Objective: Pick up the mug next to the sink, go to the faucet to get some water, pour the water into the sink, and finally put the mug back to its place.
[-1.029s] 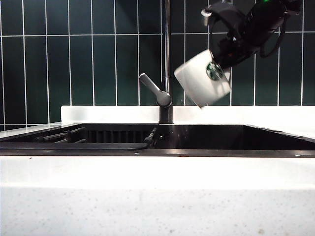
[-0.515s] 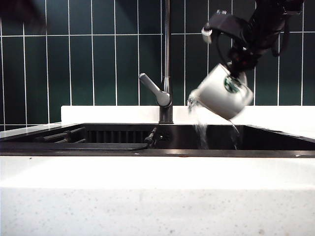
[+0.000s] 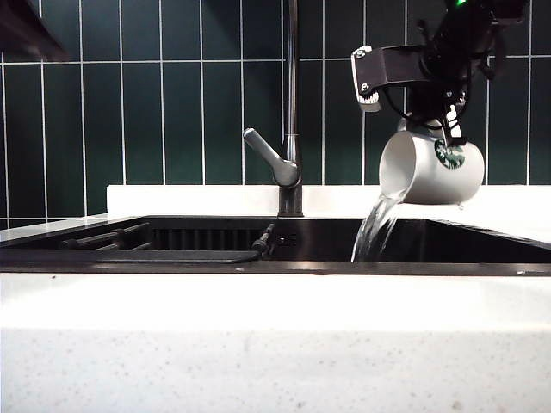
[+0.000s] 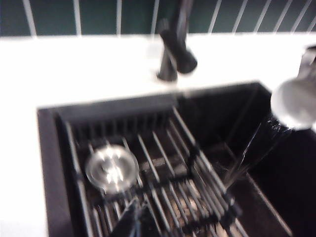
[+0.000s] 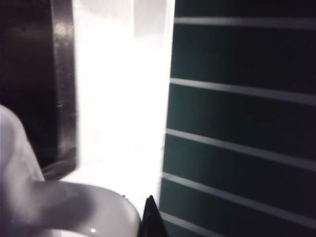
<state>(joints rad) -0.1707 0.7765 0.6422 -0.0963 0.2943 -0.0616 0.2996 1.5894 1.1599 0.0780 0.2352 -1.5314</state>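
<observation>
The white mug (image 3: 428,169) with its green logo lies tipped on its side over the black sink (image 3: 275,261), mouth toward the faucet (image 3: 293,103). Water streams from its lip into the basin. My right gripper (image 3: 442,129) is shut on the mug's handle from above. The right wrist view shows the white handle (image 5: 84,205) beside one dark fingertip (image 5: 149,217). My left gripper (image 4: 138,221) is shut and empty, high above the sink's rack. From there I see the mug (image 4: 295,102), blurred, and its water falling.
A dark ribbed rack (image 4: 173,182) and a round metal strainer (image 4: 112,168) lie in the sink's left part. The faucet's grey lever (image 3: 269,156) points up and left. Dark green tiles back the white counter (image 3: 275,344). Part of the left arm (image 3: 26,33) shows at the top left corner.
The mug has moved right, away from the faucet, and rolled over onto its side; water now pours out in a steady stream. The left arm has come down into the top left corner.
</observation>
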